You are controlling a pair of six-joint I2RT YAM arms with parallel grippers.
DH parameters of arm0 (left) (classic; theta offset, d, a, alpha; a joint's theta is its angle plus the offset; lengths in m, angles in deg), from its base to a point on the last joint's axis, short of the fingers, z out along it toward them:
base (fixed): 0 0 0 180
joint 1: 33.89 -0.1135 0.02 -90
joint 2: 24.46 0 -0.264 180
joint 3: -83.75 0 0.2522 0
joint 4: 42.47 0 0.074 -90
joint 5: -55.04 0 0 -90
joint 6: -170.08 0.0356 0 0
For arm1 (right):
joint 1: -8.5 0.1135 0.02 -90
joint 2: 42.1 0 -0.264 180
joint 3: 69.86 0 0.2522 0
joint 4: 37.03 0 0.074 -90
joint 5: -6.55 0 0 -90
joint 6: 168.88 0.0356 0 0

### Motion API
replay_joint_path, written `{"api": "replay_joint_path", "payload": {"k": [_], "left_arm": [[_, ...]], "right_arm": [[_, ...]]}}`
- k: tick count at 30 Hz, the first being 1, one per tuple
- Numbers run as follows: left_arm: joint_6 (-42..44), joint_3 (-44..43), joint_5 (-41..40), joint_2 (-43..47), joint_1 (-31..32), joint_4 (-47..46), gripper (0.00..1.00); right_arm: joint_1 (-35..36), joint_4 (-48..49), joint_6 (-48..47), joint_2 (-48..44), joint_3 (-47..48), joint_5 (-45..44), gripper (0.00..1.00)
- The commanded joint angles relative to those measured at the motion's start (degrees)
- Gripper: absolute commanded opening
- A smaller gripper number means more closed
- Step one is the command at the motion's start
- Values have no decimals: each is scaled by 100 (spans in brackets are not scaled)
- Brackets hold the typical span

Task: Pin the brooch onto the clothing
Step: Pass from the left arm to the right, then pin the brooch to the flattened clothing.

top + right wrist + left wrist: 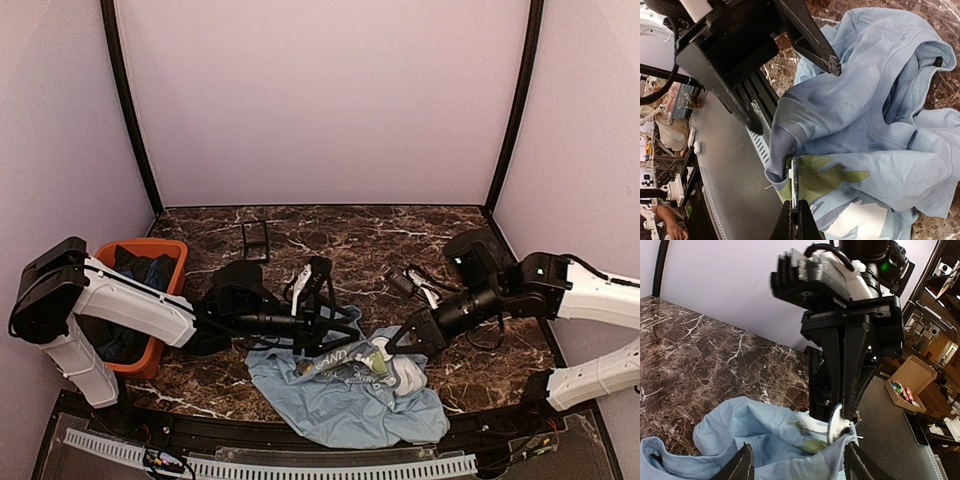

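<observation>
Your dark marble table (400, 228) carries the light blue T-shirt (340, 410), which lies crumpled at the near edge between the two arms. It is bunched into folds, with the ribbed collar turned up. Only scraps of its white lettering and a patch of green print show on the raised fold.

At your left, the orange bin (140, 245) holds darker blue garments (147, 272).

Your left gripper (797, 445) hangs just above the shirt with its jaws spread wide and nothing between them. It faces your right gripper (795, 207) across the raised fold.

The right gripper's fingers are pinched together on the brooch (834, 424). It is held edge-on and pressed against the printed fold.

A small black-framed case (255, 238) stands alone toward the far side of the table, well apart from the shirt.

The brooch is a thin round disc. From the right wrist it shows only as a narrow dark sliver rising from the fingertips. From the left wrist its rim catches a pale glint. You cannot tell from these views whether its pin has gone through the cloth.
</observation>
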Motion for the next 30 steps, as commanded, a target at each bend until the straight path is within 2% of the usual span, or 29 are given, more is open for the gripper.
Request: {"api": "replay_joint_path", "payload": {"k": [1,13,22,30], "left_arm": [[564,-387,192,-74,296,892,62],[695,-826,1050,-516,466,1035,62],[676,-835,1053,-568,467,886,55],[612,-852,1374,-638,470,721,55]], "right_arm": [[-17,-597,-46,225,251,402,0],[-27,-767,-327,410,478,1054,0],[-24,-816,-436,591,482,1197,0],[-26,-802,-466,659,557,1300,0]]}}
